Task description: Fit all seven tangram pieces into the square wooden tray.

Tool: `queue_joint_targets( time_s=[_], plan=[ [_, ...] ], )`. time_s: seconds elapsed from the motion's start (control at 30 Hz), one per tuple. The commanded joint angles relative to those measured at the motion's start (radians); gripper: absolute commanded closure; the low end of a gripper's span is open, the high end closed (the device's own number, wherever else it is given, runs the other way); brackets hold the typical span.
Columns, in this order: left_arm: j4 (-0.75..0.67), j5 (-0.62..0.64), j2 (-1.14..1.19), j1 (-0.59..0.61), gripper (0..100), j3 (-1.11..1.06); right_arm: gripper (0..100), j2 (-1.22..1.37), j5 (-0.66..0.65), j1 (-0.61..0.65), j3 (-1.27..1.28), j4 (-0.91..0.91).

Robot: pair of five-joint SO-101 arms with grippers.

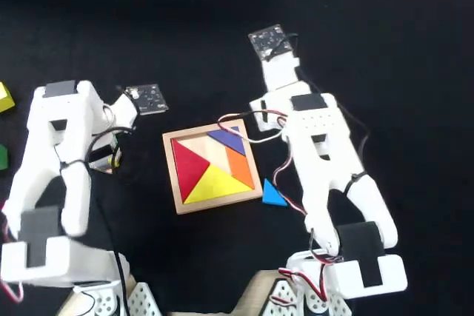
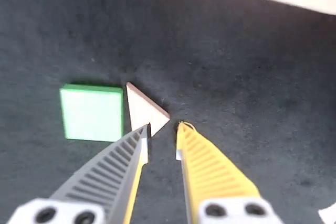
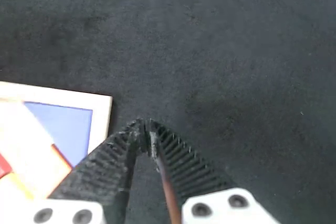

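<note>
**High view.** The square wooden tray [image 1: 172, 175] lies on the black cloth [image 1: 385, 72] between the left arm [image 1: 63, 146] and the right arm [image 1: 326, 146]. It holds a red triangle [image 1: 189, 164], a yellow triangle [image 1: 215, 185], an orange piece [image 1: 238, 162] and a blue-violet piece [image 1: 227, 138], with bare wood showing between them. A blue triangle [image 1: 273, 194] lies on the cloth just outside the tray, on the right arm's side.

**Left wrist view.** The left gripper [image 2: 164, 128] is low over the cloth. A narrow gap separates its grey finger from its yellow one, and nothing is between them. A pale triangle [image 2: 145, 109] lies just ahead of the tips, nearer the grey finger. I cannot tell whether that tip touches it. A green square [image 2: 92, 113] lies beside the triangle, on the outer side of the grey finger, and their edges almost meet. The tray's rim runs across well beyond the tips.

**Right wrist view.** The right gripper [image 3: 144, 125] has its black fingers pressed tip to tip and holds nothing. One corner of the tray is just beside the tips, with the blue-violet piece filling that corner.
</note>
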State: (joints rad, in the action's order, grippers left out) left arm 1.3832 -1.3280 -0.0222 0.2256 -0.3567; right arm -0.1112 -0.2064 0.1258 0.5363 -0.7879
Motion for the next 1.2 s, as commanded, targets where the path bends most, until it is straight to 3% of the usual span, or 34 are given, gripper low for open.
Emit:
queue_joint_targets(
  time_s=[0.0, 0.1, 0.27, 0.6, 1.17],
  plan=[
    [0.020, -0.029, -0.103, -0.024, 89, 0.002, 98.7, -0.058, 0.003, -0.041, -0.027, 0.023],
    [0.020, -0.031, -0.091, 0.016, 88, 0.001, 98.7, -0.054, 0.003, -0.048, -0.028, 0.023],
    [-0.064, -0.031, 0.020, 0.084, 76, -0.071, 98.7, -0.054, 0.003, -0.035, -0.027, 0.023],
    [-0.203, -0.021, 0.164, 0.097, 77, -0.064, 98.7, -0.053, 0.003, -0.034, -0.022, 0.023],
    [-0.233, -0.029, 0.161, 0.108, 74, -0.019, 98.7, -0.053, 0.003, -0.034, -0.025, 0.023]
  ],
)
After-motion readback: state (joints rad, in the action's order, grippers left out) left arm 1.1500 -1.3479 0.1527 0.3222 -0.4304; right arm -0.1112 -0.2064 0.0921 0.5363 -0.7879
